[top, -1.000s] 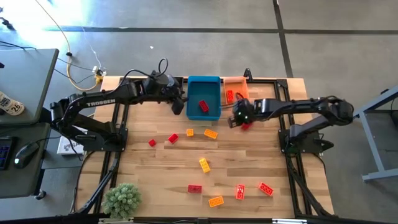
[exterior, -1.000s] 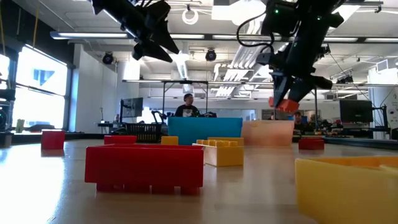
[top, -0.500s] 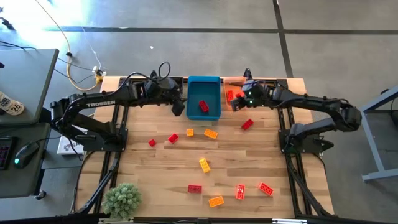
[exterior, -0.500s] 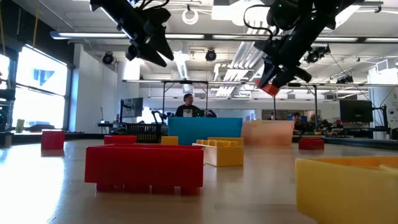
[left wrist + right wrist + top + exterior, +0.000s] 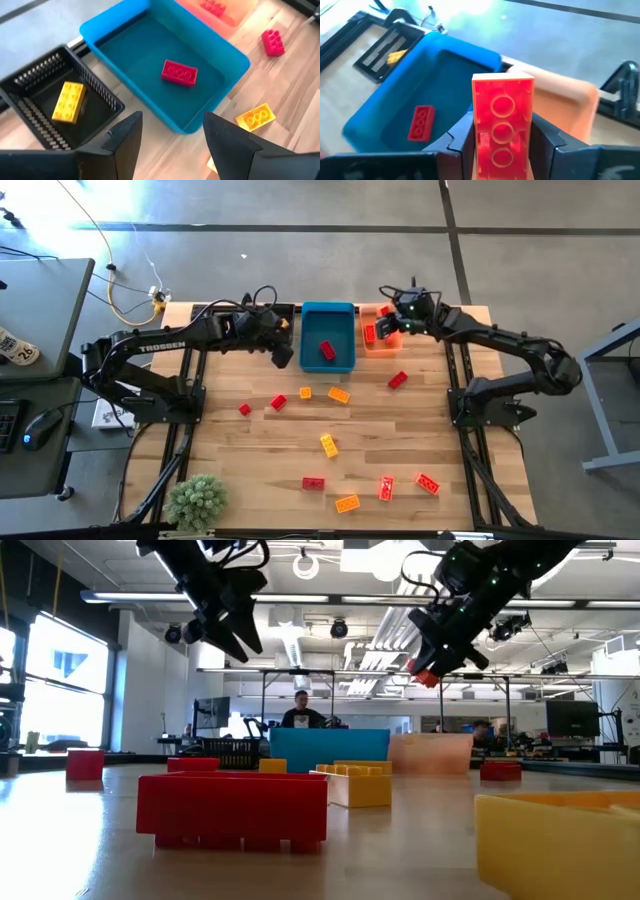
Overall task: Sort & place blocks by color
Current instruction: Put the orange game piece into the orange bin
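Overhead, a small green plant [image 5: 196,501] sits at the lower left of the table [image 5: 240,460], well apart from everything else. Loose blocks [image 5: 328,444] are scattered over the middle and lower right of the wood: red, orange and yellow ones, none touching another. Along the top edge stand three bins side by side: a black bin [image 5: 45,100] holding one yellow block [image 5: 67,101], a blue bin [image 5: 328,360] holding one red block [image 5: 327,351], and an orange bin [image 5: 368,343] with a red piece inside it. One more red block [image 5: 398,380] lies on the wood just below the orange bin.

Left of the blue bin, the left gripper [image 5: 283,351] hangs in the air near the black bin. Its fingers [image 5: 125,137] stand apart with nothing between them, and through the gap the wrist view shows the blue bin's near wall.

Farther right, the right gripper [image 5: 385,330] hangs over the orange bin at the top right of the table. Its fingers [image 5: 547,140] are clamped on a red-orange block [image 5: 502,125], held upright with its hollow underside toward the wrist camera. From the low view the same block [image 5: 427,676] shows well above the bins, touching nothing but the fingers.

Behind the table in the low view, a person [image 5: 302,712] sits in the room beyond.
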